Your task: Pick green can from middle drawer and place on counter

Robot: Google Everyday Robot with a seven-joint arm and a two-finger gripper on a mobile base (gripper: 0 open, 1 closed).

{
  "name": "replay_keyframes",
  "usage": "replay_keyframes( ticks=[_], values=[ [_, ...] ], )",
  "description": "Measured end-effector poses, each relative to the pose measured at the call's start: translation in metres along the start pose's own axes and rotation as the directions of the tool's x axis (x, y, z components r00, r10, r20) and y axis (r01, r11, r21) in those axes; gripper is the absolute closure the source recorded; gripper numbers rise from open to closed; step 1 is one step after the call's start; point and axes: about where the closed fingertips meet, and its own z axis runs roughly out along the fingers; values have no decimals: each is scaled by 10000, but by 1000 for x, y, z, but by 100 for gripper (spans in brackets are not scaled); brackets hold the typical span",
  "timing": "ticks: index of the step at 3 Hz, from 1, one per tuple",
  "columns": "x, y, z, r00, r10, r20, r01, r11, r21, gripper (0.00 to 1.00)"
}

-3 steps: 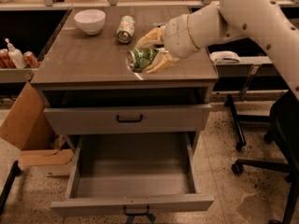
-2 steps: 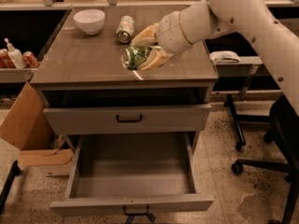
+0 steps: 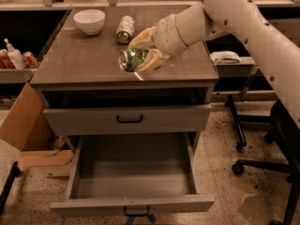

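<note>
The green can is held sideways between my gripper's pale fingers, just above the middle of the counter. The gripper reaches in from the upper right on the white arm. The middle drawer stands pulled wide open below, and its grey inside shows nothing in it.
A white bowl and a pale can lying on its side sit at the back of the counter. The upper drawer front is shut. A cardboard box leans at the left. A bottle stands on a side shelf. Chair bases are at the right.
My gripper with the green can has moved left and slightly towards the back over the counter. The drawer has not moved.
</note>
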Motion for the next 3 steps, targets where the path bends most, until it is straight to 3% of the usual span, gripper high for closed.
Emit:
replay_keyframes(
  ticks=[1, 3],
  values=[
    [19, -6, 16, 9971, 752, 144, -747, 9968, -288, 100],
    [50, -31, 30, 9772, 2113, -209, -2120, 9762, -459, 100]
  ],
)
